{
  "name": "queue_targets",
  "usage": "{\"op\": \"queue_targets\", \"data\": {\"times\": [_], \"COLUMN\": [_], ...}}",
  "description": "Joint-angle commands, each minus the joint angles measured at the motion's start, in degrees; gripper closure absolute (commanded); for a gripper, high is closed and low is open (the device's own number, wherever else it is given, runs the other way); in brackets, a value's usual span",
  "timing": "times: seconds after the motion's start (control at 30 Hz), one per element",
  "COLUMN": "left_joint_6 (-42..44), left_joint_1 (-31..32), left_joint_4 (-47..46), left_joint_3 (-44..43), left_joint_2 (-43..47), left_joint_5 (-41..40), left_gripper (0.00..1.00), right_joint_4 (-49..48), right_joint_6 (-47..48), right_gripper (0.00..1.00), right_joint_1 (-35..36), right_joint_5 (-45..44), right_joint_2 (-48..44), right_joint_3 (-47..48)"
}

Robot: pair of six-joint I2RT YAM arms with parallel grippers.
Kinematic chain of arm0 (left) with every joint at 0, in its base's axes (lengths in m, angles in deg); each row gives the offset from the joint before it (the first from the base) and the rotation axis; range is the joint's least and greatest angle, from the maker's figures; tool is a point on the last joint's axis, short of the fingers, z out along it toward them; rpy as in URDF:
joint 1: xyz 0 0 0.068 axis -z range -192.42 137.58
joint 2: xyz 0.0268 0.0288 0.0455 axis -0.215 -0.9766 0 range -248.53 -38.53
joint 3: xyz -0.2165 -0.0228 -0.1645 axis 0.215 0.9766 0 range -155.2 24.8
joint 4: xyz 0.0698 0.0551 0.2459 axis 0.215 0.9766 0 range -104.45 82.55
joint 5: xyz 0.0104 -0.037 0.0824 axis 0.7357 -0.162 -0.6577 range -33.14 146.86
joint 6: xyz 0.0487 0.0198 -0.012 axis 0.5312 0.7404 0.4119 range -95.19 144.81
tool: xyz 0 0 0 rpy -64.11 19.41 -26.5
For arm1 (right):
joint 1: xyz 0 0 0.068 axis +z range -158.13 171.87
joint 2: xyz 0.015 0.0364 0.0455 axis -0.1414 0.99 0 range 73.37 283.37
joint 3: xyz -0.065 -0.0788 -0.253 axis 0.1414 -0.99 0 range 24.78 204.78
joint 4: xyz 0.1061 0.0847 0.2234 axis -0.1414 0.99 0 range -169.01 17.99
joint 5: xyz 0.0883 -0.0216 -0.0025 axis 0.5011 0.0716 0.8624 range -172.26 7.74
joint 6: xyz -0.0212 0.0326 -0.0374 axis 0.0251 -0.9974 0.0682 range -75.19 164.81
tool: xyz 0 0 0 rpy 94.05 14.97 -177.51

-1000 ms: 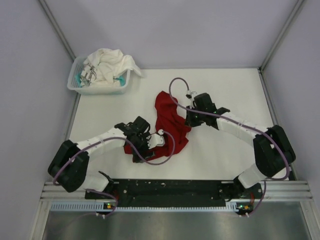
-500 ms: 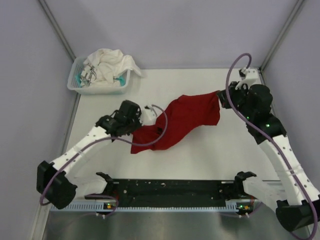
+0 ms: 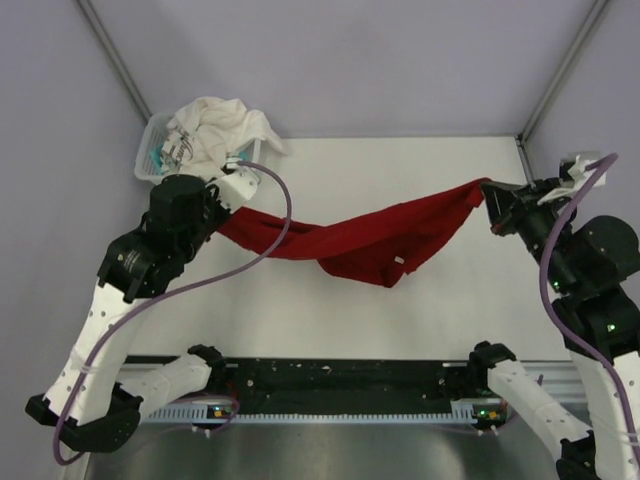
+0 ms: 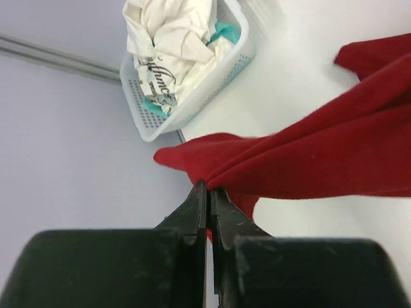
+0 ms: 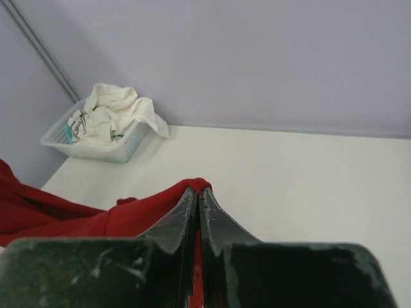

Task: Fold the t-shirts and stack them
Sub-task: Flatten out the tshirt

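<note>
Red t-shirt (image 3: 370,245) is held stretched above the tabletop (image 3: 400,170), with one edge pinched in the closed left jaws near the basket (image 4: 215,80) and the opposite edge pinched in the closed right jaws at the far right. It is judged that the cloth is being pulled out of its crumple so that it can be laid flat for folding. The middle is seen to sag between the two grips, and whether it touches the tabletop cannot be told, while the white t-shirt (image 4: 173,32) is seen bunched in the basket, not yet folded.
</note>
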Motion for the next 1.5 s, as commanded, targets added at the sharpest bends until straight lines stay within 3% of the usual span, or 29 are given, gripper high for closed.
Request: {"op": "queue_targets", "data": {"times": [0.0,0.17,0.3,0.43,0.47,0.53,0.67,0.83,1.03,1.3,1.37,1.47], "left_joint_6": [0.49,3.66,2.00,0.67,0.67,0.41,2.59,10.86,9.64,6.57,6.12,5.95], "left_joint_1": [-0.23,-2.24,-8.21,-9.11,-8.85,-8.06,-4.81,-2.87,-2.43,-2.69,-2.78,-2.78], "left_joint_4": [1.00,-13.13,-21.59,-23.01,-23.45,-23.63,-21.97,-18.71,-18.26,-25.73,-26.26,-25.21], "left_joint_3": [-0.31,9.35,6.31,-2.75,-3.63,-3.30,5.12,24.19,34.32,32.75,32.39,32.30], "left_joint_2": [-1.30,-7.17,-23.31,-37.75,-39.78,-39.80,-31.65,-20.74,-24.67,-35.13,-37.24,-38.56], "left_joint_5": [-1.80,0.66,2.25,0.58,0.93,3.55,13.29,28.34,24.32,18.87,17.37,16.66], "left_gripper": [1.00,1.00,0.95,0.42,0.19,0.06,0.08,0.12,0.11,0.12,0.21,0.57], "right_joint_4": [1.48,-1.06,-4.05,-6.43,-6.52,-6.69,-6.95,-7.13,-7.31,-6.96,-6.78,-6.52], "right_joint_6": [1.00,3.19,4.08,3.02,2.85,2.58,2.23,2.41,2.05,2.23,2.41,2.49], "right_gripper": [1.00,1.00,1.00,1.00,1.00,1.00,1.00,1.00,1.00,1.00,1.00,1.00], "right_joint_1": [-0.32,-0.41,-2.60,-5.32,-5.59,-5.50,-5.59,-5.50,-5.59,-5.50,-5.51,-5.50], "right_joint_5": [-3.15,-6.41,-7.39,-3.35,-2.99,-1.94,-1.76,-0.09,0.26,0.61,0.70,0.26], "right_joint_2": [0.59,8.04,17.88,25.79,27.21,28.97,30.12,29.33,28.72,28.37,27.75,27.22], "right_joint_3": [-1.58,-5.35,-6.42,-5.98,-5.80,-6.15,-7.82,-9.23,-9.84,-9.93,-10.11,-10.02]}}
